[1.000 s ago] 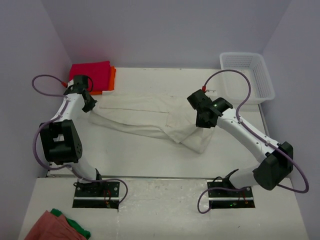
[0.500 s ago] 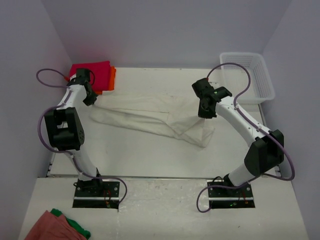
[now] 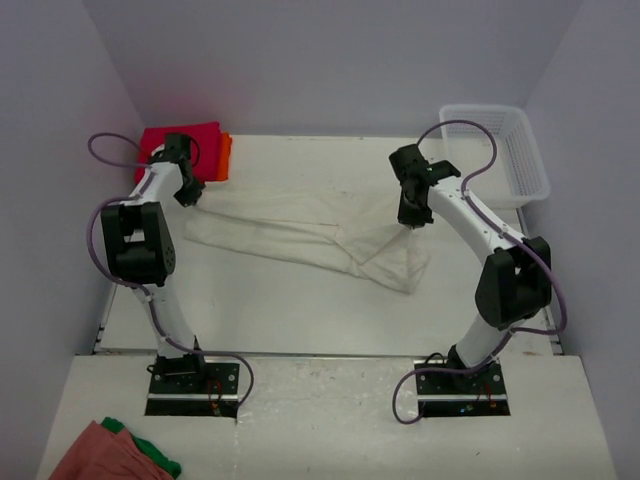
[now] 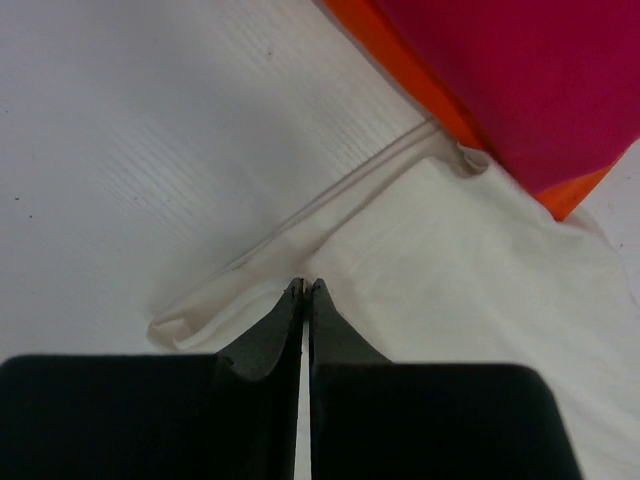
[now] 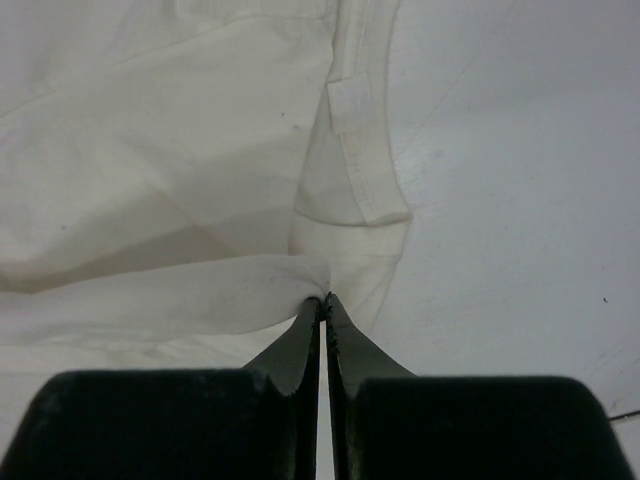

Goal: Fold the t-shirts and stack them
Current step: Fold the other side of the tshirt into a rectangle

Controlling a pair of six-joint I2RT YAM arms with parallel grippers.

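A cream-white t-shirt (image 3: 300, 232) lies stretched across the middle of the table, wrinkled and partly doubled over. My left gripper (image 3: 190, 196) is shut on its far left edge (image 4: 300, 290). My right gripper (image 3: 408, 218) is shut on a bunched fold (image 5: 322, 296) at the shirt's far right. A magenta-red t-shirt (image 3: 182, 148) lies folded in the back left corner on top of an orange t-shirt (image 3: 225, 156). In the left wrist view the magenta shirt (image 4: 540, 80) and the orange shirt (image 4: 400, 55) sit just beyond the white shirt's edge.
A white mesh basket (image 3: 495, 150) stands at the back right corner. Salmon-pink (image 3: 95, 455) and green (image 3: 155, 455) cloths lie off the table at the near left. Purple walls close in the back and both sides.
Both grippers have moved toward the back of the table, carrying the white shirt's edge with them. The shirt now lies flatter and more stretched out.
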